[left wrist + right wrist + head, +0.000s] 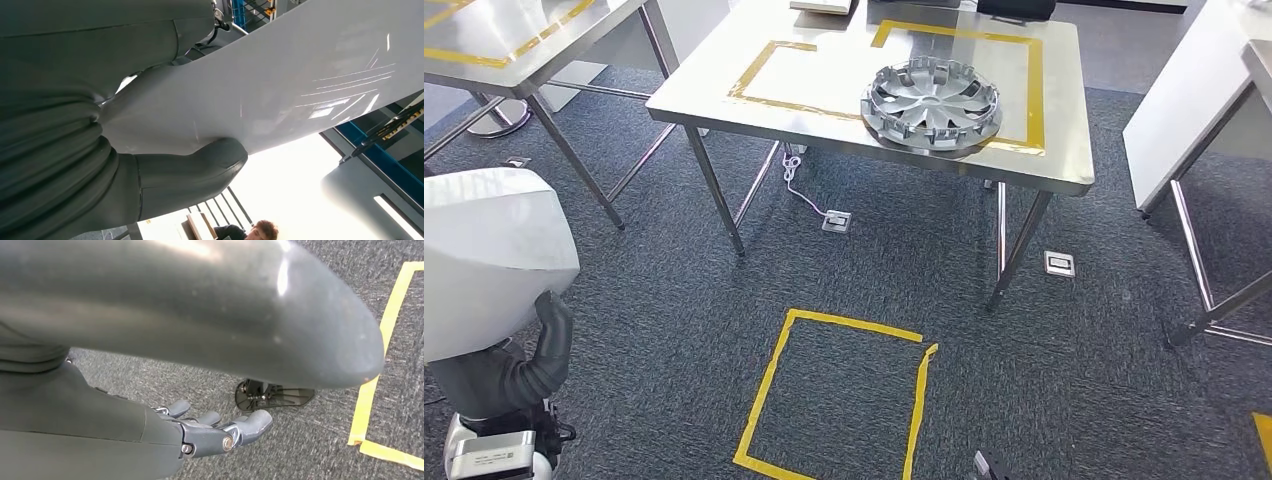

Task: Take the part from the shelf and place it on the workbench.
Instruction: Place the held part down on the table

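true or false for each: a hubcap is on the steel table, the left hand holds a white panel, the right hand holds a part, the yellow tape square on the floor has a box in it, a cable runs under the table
1. A hubcap lies on the steel table. True.
2. The left hand holds a white panel. True: its thumb presses against the panel's face.
3. The right hand holds a part. False: it hangs over the carpet with nothing in it, fingers apart.
4. The yellow tape square on the floor has a box in it. False: inside it there is just carpet.
5. A cable runs under the table to a floor socket. True.
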### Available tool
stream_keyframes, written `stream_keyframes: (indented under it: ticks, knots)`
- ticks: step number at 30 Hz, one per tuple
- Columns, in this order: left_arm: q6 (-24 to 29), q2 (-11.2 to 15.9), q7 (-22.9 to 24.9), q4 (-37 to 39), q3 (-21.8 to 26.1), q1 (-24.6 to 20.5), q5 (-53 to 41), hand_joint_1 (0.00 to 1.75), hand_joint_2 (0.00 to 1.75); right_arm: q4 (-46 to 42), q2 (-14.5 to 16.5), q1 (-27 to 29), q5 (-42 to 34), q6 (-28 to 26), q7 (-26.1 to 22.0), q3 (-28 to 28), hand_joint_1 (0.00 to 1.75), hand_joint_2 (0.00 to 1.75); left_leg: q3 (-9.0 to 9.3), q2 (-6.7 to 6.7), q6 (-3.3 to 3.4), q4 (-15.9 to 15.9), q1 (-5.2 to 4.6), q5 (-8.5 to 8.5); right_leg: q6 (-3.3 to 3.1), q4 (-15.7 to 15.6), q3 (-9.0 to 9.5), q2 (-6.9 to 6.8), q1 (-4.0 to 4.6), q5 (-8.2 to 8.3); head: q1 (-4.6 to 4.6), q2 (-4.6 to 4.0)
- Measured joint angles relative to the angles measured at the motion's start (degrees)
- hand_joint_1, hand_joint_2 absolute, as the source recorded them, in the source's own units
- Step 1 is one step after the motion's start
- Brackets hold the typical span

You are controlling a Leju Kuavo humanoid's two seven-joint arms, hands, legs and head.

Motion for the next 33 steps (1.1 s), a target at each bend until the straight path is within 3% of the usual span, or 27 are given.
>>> stream_keyframes:
  ticks: [27, 31, 33]
  knots:
    - [0.52, 0.0, -0.4, 0.46, -0.02, -0.07, 0.21, 1.75, 1.75, 0.0, 0.0, -0.06, -0.43, -0.09, -0.34, -0.37, 0.0, 0.0, -0.06, 0.0, 0.17, 0.19, 0.0, -0.11, 0.02, -0.03, 0.05, 0.0, -0.03, 0.0, 0.0, 0.0]
    - [0.61, 0.02, -0.51, 0.4, -0.01, -0.1, 0.38, 1.75, 1.75, 0.0, 0.21, -0.05, -0.53, -0.1, -0.33, -0.38, 0.0, 0.0, 0.68, 0.03, 1.16, -1.08, -0.03, 0.2, 0.76, -0.91, 0.61, -0.09, -0.22, 0.31, 0.02, 0.0]
    - [0.66, -0.03, -0.53, 0.37, -0.03, -0.26, 0.43, 1.75, 1.75, 0.0, 0.2, -0.09, -0.54, -0.11, -0.37, -0.39, 0.0, 0.0, 1.9, 0.2, 1.66, -3.07, 0.41, 1.14, 1.21, 1.07, -0.05, -0.08, -0.08, -1.17, 0.15, 0.0]
